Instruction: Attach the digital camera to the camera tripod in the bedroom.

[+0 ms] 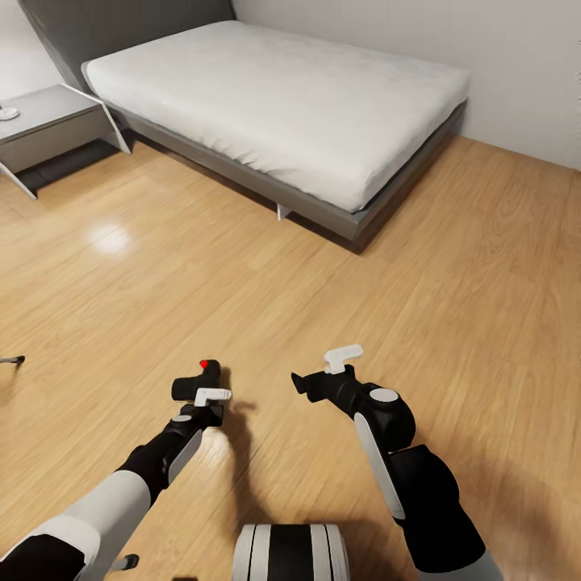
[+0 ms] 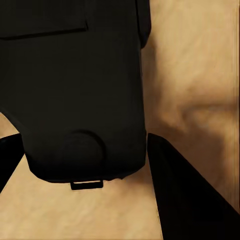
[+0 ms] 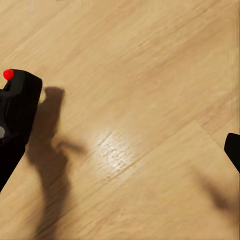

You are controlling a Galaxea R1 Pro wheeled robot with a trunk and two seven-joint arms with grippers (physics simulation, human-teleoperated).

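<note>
My left gripper [image 1: 200, 387] is shut on the digital camera [image 1: 206, 378], a small black box with a red button on top, held low over the wood floor. In the left wrist view the camera's dark body [image 2: 75, 90] sits between the two fingers [image 2: 185, 200]. The right wrist view catches the camera [image 3: 17, 100] from the side, red button up. To the camera's right, my right gripper [image 1: 301, 382] is open and holds nothing. A thin silver leg end with a black foot [image 1: 12, 360], seemingly the camera tripod, pokes in at the left edge; another of its leg ends shows at the bottom left, beside my left arm.
A white bed [image 1: 282, 97] on a grey frame stands ahead. A grey nightstand [image 1: 48, 121] sits at the far left by the wall. Light wood floor [image 1: 323, 282] stretches between me and the bed. My base [image 1: 290, 553] shows at the bottom.
</note>
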